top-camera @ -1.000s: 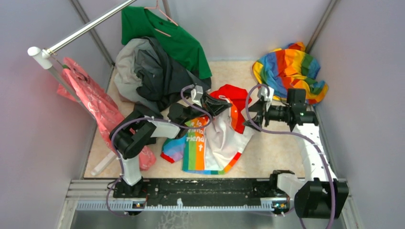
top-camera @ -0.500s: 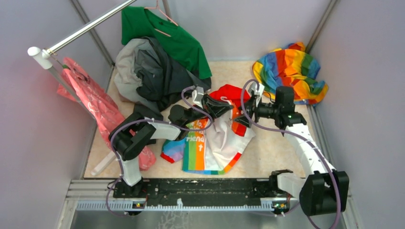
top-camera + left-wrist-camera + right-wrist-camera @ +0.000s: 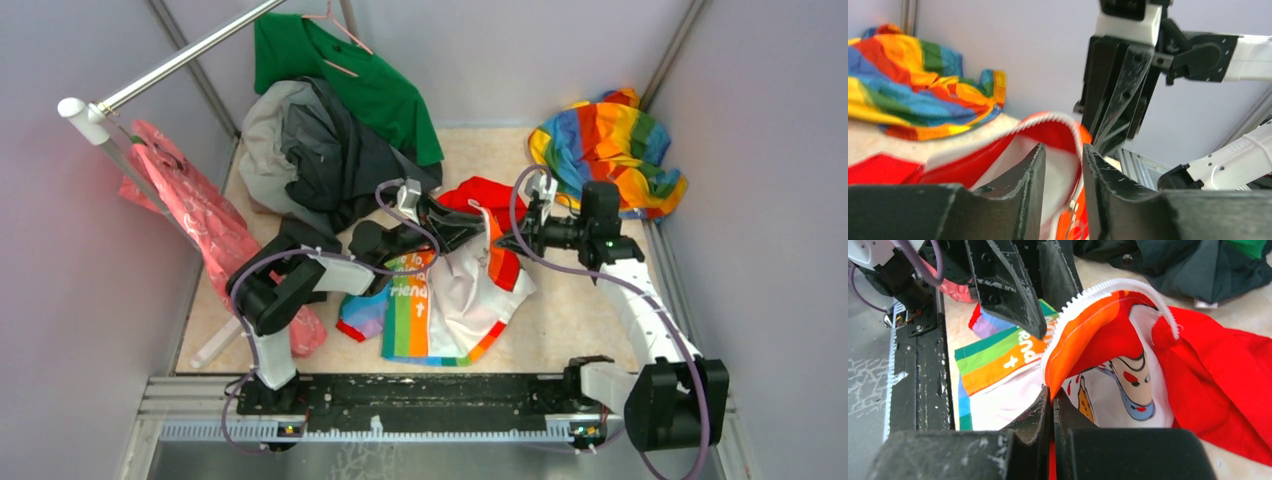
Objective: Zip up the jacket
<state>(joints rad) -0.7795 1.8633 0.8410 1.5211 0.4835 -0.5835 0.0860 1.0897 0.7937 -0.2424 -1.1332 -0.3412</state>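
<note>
We see the right gripper [image 3: 1052,392] pinching the orange zipper edge [image 3: 1070,337] of the jacket [image 3: 452,292] mid-table; the left gripper [image 3: 1063,150], just beside, stands parted.

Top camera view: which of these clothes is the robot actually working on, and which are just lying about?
In the job:
- the jacket, white with rainbow stripes and a red hood
- right gripper, pinching its zipper edge
- left gripper, jaws apart around that edge

Lying about:
- rainbow cloth
- green shirt
- dark grey garment
- pink cloth
</note>
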